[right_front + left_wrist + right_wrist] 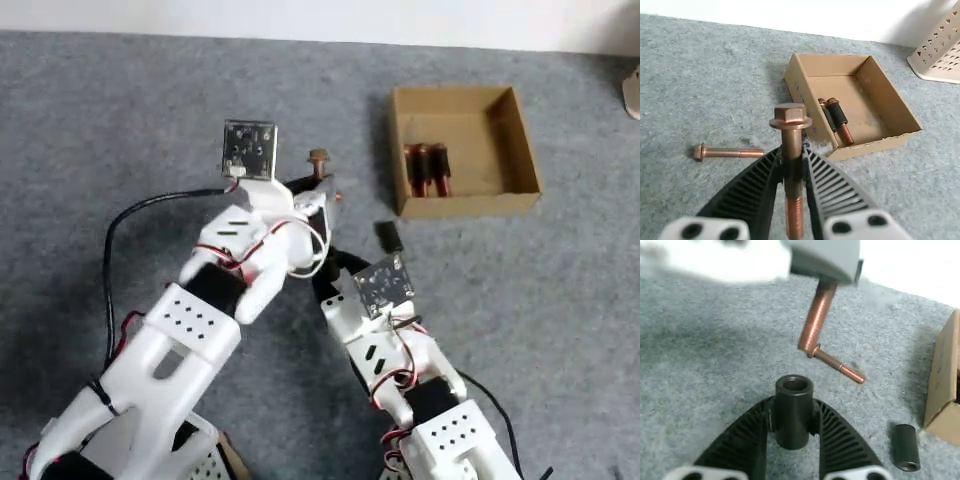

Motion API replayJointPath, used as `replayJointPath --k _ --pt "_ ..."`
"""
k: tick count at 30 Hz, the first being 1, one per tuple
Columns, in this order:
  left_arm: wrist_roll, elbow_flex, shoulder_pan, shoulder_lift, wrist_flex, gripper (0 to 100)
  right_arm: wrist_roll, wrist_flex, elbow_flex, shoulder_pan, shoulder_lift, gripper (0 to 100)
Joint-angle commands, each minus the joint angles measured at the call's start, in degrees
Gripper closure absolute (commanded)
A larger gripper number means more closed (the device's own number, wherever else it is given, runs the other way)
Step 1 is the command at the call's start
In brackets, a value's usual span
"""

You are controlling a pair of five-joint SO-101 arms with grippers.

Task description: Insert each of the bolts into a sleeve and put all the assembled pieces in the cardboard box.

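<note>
My left gripper (791,152) is shut on a copper bolt (790,117), which stands upright with its hex head away from the camera. My right gripper (792,409) is shut on a black sleeve (794,390), bore facing up. The held bolt (815,315) hangs above and beyond that sleeve, apart from it. A second bolt (727,151) lies on the carpet, and so does a loose sleeve (905,446). The cardboard box (520,150) at the back right holds assembled pieces (427,170). In the high view the left gripper (320,190) sits just left of the box.
Grey carpet covers the table. A perforated beige basket (940,55) stands beyond the box. The loose sleeve (388,236) lies between the right arm's wrist and the box's front wall. Open carpet stretches to the left and far side.
</note>
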Motion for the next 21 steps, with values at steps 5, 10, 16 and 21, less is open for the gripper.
replayJointPath --k 5,10,16,21 --pt "4.31 4.88 1.27 -3.12 -7.38 99 -0.35 -0.48 6.9 -0.4 -0.13 99.2" --pt "6.77 4.79 1.27 -3.12 -6.51 99 -0.35 -0.57 6.9 -0.4 -0.13 99.2" --pt "10.81 2.24 1.19 -3.21 -6.24 99 -0.35 -0.4 6.9 -0.4 -0.13 99.2" --pt "11.78 1.8 1.27 -3.21 -6.15 99 -0.35 -0.31 6.9 -0.4 -0.13 99.2"
